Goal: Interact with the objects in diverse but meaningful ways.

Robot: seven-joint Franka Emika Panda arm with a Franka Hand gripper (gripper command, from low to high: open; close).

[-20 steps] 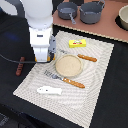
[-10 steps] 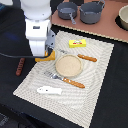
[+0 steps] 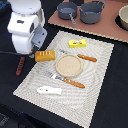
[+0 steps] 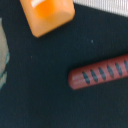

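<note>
The dark table (image 3: 107,107) carries a striped placemat (image 3: 95,75), sausage (image 3: 20,65), and seemingly a brown board (image 3: 107,27).

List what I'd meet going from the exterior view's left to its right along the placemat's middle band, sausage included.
sausage → bread loaf → round plate → knife. The fork and fish lie nearer the camera, the butter farther back; I left them out.

Golden-orange bread loaf (image 3: 45,55), yellow butter block (image 3: 77,43), white fish (image 3: 49,90), red-brown dark-striped sausage (image 4: 99,73), beige striped placemat (image 3: 95,85)
</note>
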